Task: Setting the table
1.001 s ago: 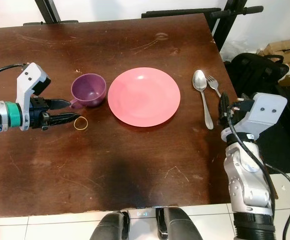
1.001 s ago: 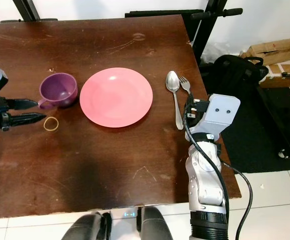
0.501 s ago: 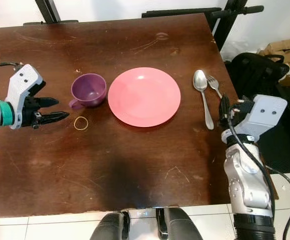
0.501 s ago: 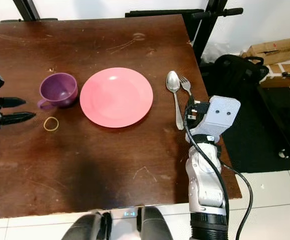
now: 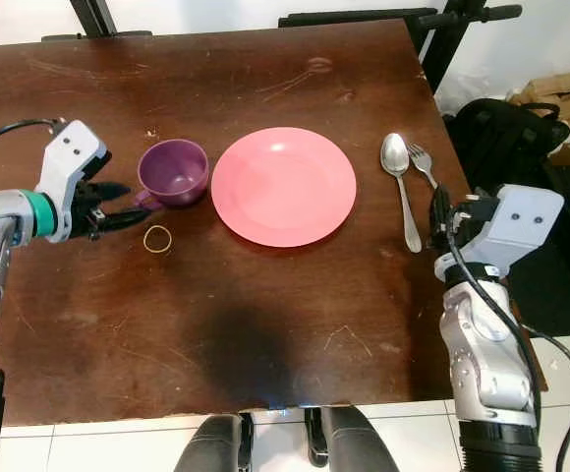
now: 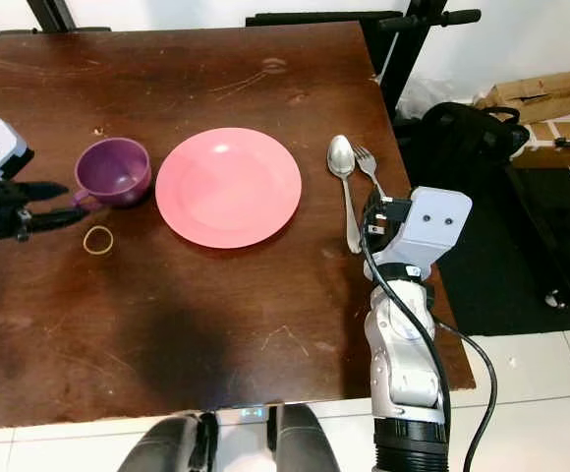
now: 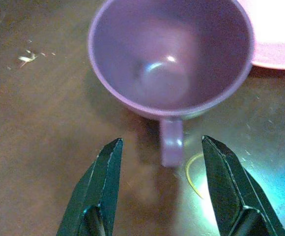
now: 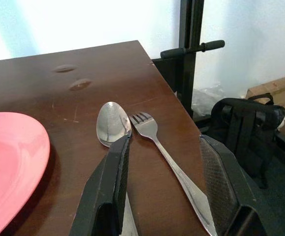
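Left eye view: the left tool (image 5: 120, 205) lies low over the dark wooden bench (image 5: 216, 324), its two black fingers spread and aimed at the handle of the purple cup (image 5: 174, 171). In the left wrist view the fingers (image 7: 103, 184) stand apart on either side of that handle, short of touching it. The cup sits upright just beside the pink plate (image 5: 283, 186), on the robot's left of it. A yellow rubber band (image 5: 157, 237) lies flat on the bench, near the cup's handle and the fingertips. On the robot's right of the plate a spoon (image 5: 400, 187) and a fork (image 5: 424, 165) lie side by side. The right tool (image 5: 440, 221) hangs by the bench's right edge, to the right of the spoon handle, its fingers (image 8: 114, 184) held apart.
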Robot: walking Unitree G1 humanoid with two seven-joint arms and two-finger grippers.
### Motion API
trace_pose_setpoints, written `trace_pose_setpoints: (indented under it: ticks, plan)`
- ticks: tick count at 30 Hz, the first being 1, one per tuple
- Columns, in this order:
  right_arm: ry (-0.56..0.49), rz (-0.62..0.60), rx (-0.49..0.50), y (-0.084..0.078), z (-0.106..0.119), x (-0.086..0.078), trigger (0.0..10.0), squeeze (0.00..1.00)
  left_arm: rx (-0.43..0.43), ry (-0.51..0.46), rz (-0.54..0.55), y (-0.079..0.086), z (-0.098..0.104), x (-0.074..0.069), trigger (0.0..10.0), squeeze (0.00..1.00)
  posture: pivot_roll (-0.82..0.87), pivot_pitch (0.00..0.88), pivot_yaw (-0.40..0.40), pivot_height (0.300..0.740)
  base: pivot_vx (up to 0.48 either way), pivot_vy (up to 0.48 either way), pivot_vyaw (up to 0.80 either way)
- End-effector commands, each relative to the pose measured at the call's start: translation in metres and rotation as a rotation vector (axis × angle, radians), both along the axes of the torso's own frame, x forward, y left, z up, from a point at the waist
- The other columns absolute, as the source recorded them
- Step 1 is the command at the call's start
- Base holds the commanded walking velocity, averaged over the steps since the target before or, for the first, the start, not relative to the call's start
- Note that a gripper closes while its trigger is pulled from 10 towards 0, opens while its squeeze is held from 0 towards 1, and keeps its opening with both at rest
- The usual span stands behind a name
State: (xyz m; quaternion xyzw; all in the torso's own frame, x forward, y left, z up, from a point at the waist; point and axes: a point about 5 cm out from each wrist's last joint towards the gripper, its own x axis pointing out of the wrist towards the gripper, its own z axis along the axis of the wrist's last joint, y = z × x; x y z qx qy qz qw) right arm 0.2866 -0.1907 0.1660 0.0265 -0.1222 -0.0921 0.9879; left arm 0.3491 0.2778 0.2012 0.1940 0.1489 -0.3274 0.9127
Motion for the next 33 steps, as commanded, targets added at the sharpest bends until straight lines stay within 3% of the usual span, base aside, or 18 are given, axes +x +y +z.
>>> trace_pose_setpoints:
  ticks: [1,4,5,7,8,9,10,11,12,15,16,22,25,33]
  plan:
    - [0.019,-0.006,0.006,-0.001,-0.004,-0.003,10.0,0.0,0.015,0.022,0.014,0.002,-0.007,0.0,10.0,0.0,0.04,0.188,0.091,0.74,0.0,0.0,0.0]
    - [0.018,-0.005,0.006,-0.001,-0.003,-0.003,10.0,0.0,0.013,0.01,0.028,0.002,-0.006,0.003,10.0,0.0,0.04,0.19,0.088,0.74,0.0,0.0,0.0]
    - [0.018,-0.005,0.006,-0.001,-0.003,-0.003,10.0,0.0,0.006,0.007,0.038,0.001,-0.006,0.004,9.1,0.0,0.04,0.19,0.088,0.74,0.0,0.0,0.0]
    - [0.018,-0.005,0.006,-0.001,-0.003,-0.003,10.0,0.0,0.001,0.006,0.045,0.001,-0.007,0.005,9.1,0.0,0.04,0.19,0.088,0.74,0.0,0.0,0.0]
    - [0.018,-0.005,0.006,-0.001,-0.003,-0.003,10.0,0.0,-0.007,0.006,0.044,-0.001,-0.007,0.006,8.2,0.0,0.03,0.189,0.087,0.74,0.0,0.0,0.0]
    - [0.018,-0.005,0.006,-0.001,-0.003,-0.003,10.0,0.0,-0.007,0.006,0.044,-0.001,-0.007,0.006,8.2,0.0,0.03,0.189,0.087,0.74,0.0,0.0,0.0]
    - [0.018,-0.005,0.005,-0.002,-0.003,-0.002,10.0,0.0,-0.014,0.01,0.038,-0.002,-0.009,0.006,6.9,0.0,0.03,0.189,0.087,0.74,0.0,0.0,0.0]
    - [0.018,-0.005,0.005,-0.002,-0.003,-0.002,10.0,0.0,-0.014,0.01,0.038,-0.002,-0.009,0.006,6.9,0.0,0.03,0.189,0.087,0.74,0.0,0.0,0.0]
    - [0.018,-0.005,0.005,-0.002,-0.002,-0.002,10.0,0.0,-0.022,0.012,0.031,-0.004,-0.01,0.007,4.8,0.0,0.03,0.187,0.085,0.74,0.0,0.0,0.0]
    - [0.018,-0.005,0.004,-0.002,-0.002,-0.002,10.0,0.0,-0.032,0.012,0.025,-0.006,-0.011,0.008,4.8,0.0,0.03,0.187,0.085,0.74,0.0,0.0,0.0]
    - [0.018,-0.005,0.004,-0.002,-0.002,-0.001,10.0,0.0,-0.047,0.016,0.017,-0.009,-0.012,0.009,3.2,0.0,0.03,0.182,0.084,0.74,0.0,0.0,0.0]
    - [0.014,-0.007,0.002,-0.003,0.0,0.001,10.0,0.0,-0.075,0.033,-0.031,-0.019,-0.017,0.012,2.0,0.0,0.02,0.175,0.083,0.74,0.0,0.0,0.0]
    - [0.011,-0.008,0.001,-0.003,0.001,0.002,10.0,0.0,-0.079,0.033,-0.036,-0.022,-0.018,0.013,0.0,0.0,0.02,0.17,0.083,0.74,0.0,0.0,0.0]
    - [0.003,-0.012,0.0,-0.005,0.003,0.005,10.0,0.0,-0.092,0.012,-0.033,-0.023,-0.017,0.014,0.0,0.0,0.03,0.145,0.082,0.74,0.0,0.0,0.0]
